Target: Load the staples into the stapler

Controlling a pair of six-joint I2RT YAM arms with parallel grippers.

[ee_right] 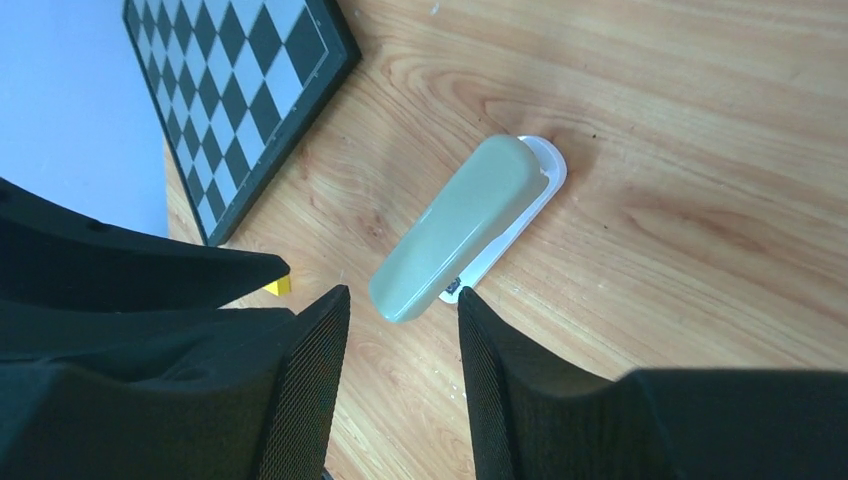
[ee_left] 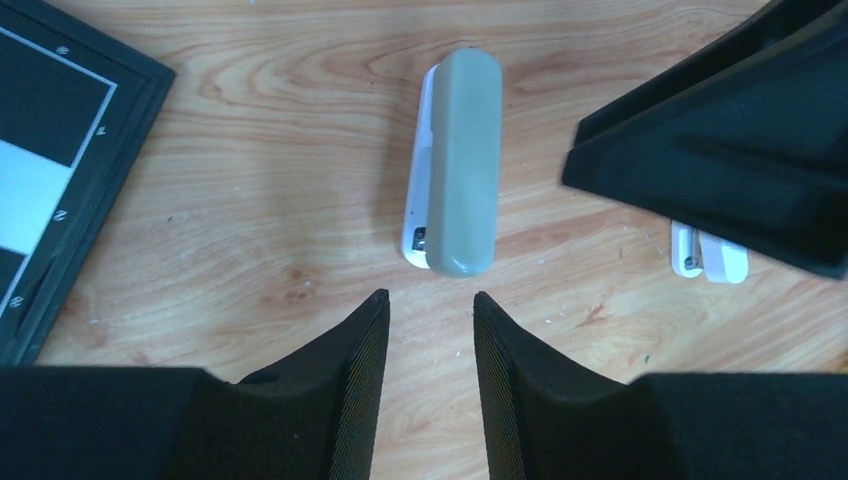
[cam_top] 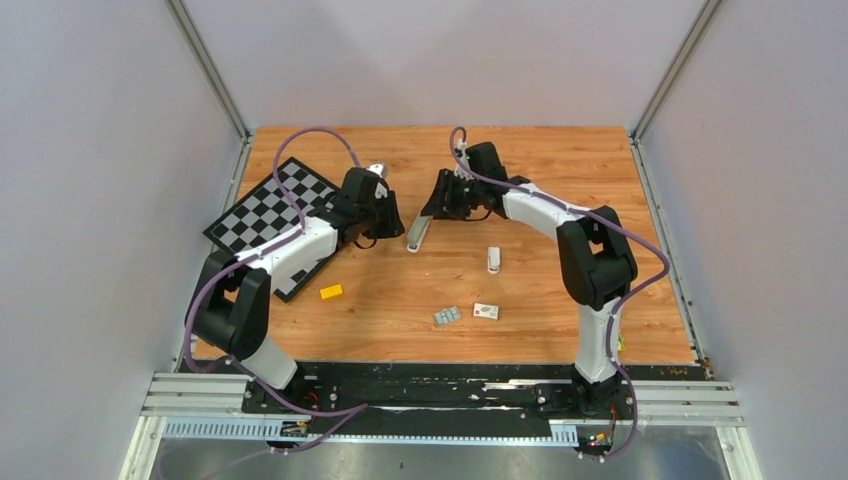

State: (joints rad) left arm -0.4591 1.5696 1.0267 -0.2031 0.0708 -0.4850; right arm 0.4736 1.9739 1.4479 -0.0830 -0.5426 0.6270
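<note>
Stapler [cam_top: 418,235] lying flat on the wooden table [cam_top: 560,160], nobody touching it. Left gripper [ee_left: 430,295] hovers just beside it, fingers parted and empty. Right gripper [ee_right: 402,291] sits close on the stapler's other side, fingers spread too, grasping nothing. Staples [cam_top: 447,316] lie well apart from the stapler, toward the arm bases, with the yellow block [cam_top: 331,292] off to its left.

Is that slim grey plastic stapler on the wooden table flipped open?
No, the stapler lies shut, its grey top folded down along its white base.
</note>
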